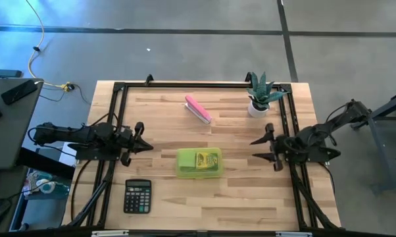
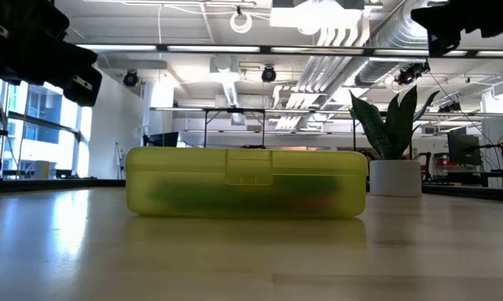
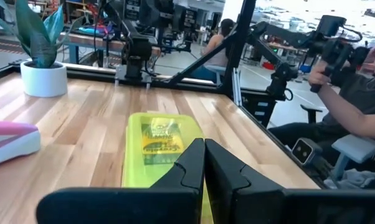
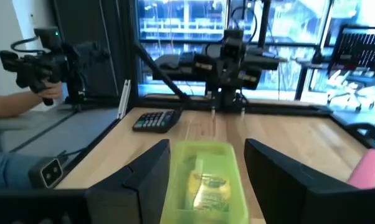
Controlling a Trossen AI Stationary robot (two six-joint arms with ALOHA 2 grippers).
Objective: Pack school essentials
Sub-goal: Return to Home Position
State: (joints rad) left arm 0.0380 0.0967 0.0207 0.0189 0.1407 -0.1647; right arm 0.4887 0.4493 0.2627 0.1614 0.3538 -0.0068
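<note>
A closed yellow-green translucent pencil case (image 1: 199, 162) lies flat at the table's middle. The yellow-green crayon box (image 1: 207, 160) shows through its lid, and dim green and reddish shapes show through its wall (image 2: 247, 191). Pens, scissors and note pad cannot be made out singly. My left gripper (image 1: 143, 146) hovers shut to the left of the case, pointing at it, with its fingers (image 3: 204, 163) closed together. My right gripper (image 1: 258, 148) hovers open to the right of the case. In the right wrist view the case (image 4: 203, 180) lies ahead between the spread fingers (image 4: 151, 174), untouched.
A pink stapler lies toward the far edge, and a potted plant (image 1: 259, 97) stands at the far right. A black calculator (image 1: 137, 195) sits near the front left. A black frame (image 1: 185, 85) rims the table. A seated person (image 3: 356, 93) holds a controller beyond the table.
</note>
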